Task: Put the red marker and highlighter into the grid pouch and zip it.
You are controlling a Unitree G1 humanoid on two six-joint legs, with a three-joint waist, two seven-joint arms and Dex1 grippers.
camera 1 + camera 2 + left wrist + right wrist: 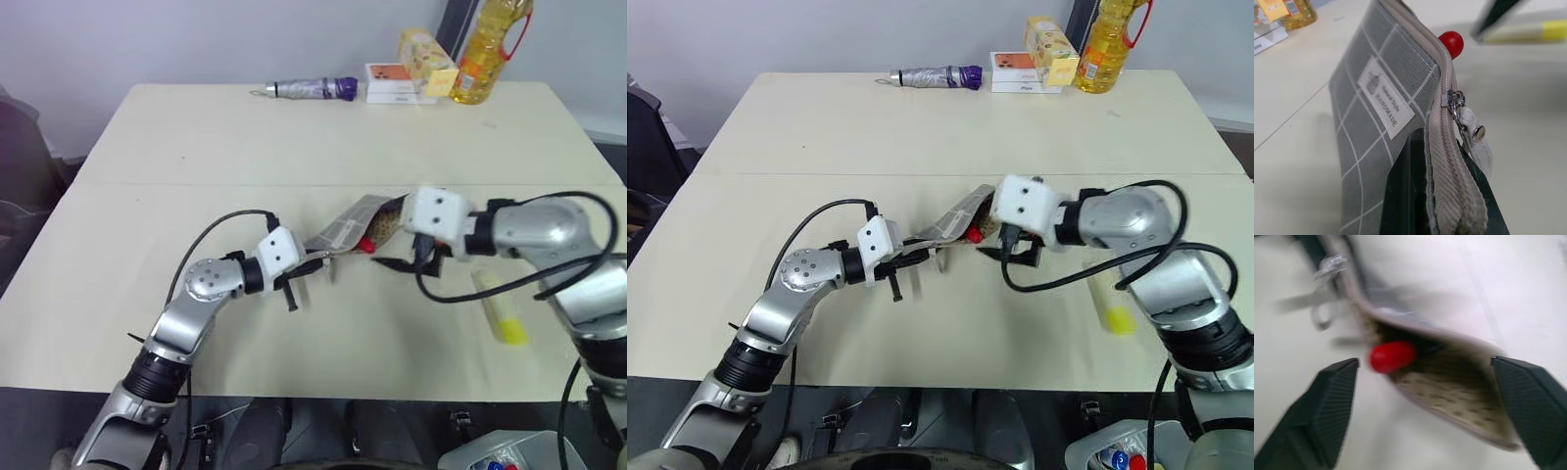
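Note:
The grid pouch point(348, 227), grey with white lines and a small white label point(1386, 104), is lifted off the table at mid-front. My left gripper point(312, 262) is shut on its near end, beside the zipper pull point(1474, 137). The red marker's cap point(1392, 356) pokes out of the pouch's open mouth; its barrel is hidden inside. My right gripper point(1422, 363) is open just in front of that mouth, with a finger on either side and nothing held. The yellow highlighter point(500, 308) lies on the table under my right arm.
At the table's far edge lie a purple-and-silver folded umbrella point(309, 89), a flat white box point(397, 83) with a yellow carton point(428, 61) on it, and a yellow oil bottle point(490, 44). A seam point(196, 183) crosses the table.

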